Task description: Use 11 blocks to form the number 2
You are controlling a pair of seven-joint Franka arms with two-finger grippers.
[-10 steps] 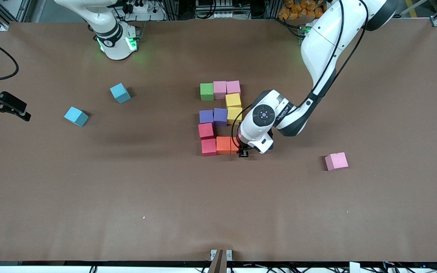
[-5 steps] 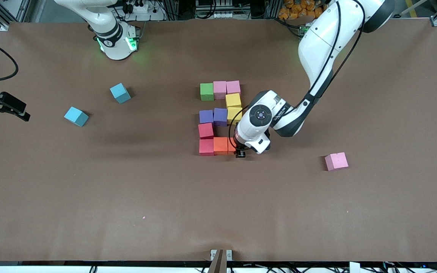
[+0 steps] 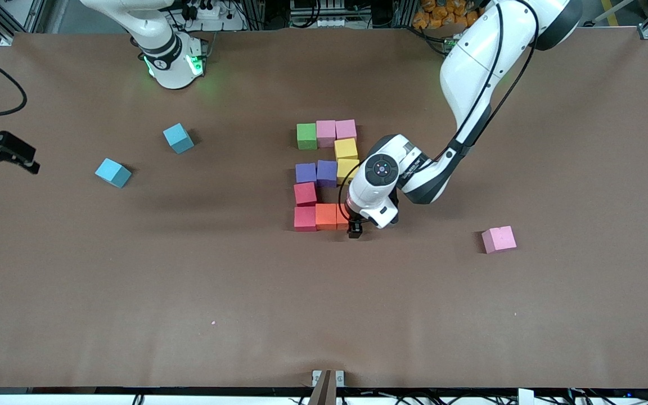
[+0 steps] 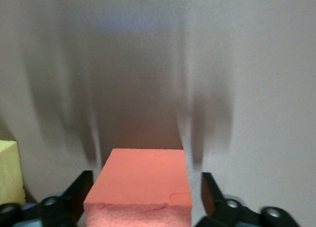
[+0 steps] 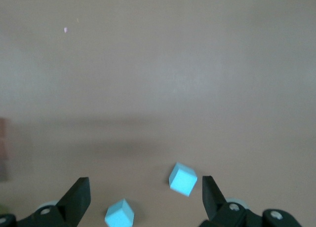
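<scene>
Orange foam fills the space between the fingers [image 4: 81, 195] of my left gripper [image 3: 354, 230], which is down at the table [image 3: 324, 315]. This orange cube [image 4: 140, 180] rests on the brown surface. My jaws stand apart around it, and a strip of table shows between the cube and one finger, so I am gripping nothing.

The cube closes the row of the number 2 [image 3: 327, 172] nearest the front camera. Touching it, toward the right arm's end, is the second orange cube [image 3: 326, 216], and next to that a red cube [image 3: 305, 218]. From there the digit runs away from the front camera. First comes another red cube [image 3: 305, 193]. Then comes a row of two purple cubes [image 3: 305, 172] and a yellow cube [image 3: 348, 169], the yellow one just beside my wrist. A second yellow cube [image 3: 346, 148] follows. The row nearest the bases holds two pink cubes [image 3: 336, 130] and the green cube [image 3: 306, 135]. All eleven cubes touch their neighbours.

A spare pink cube [image 3: 498, 239] lies well apart from my left gripper, toward the left arm's end.

My right gripper [image 3: 3, 152] waits over the edge of the table at the right arm's end, with its fingers spread wide and nothing in them. Two light-blue cubes [image 3: 178, 138] lie on the table near it.
</scene>
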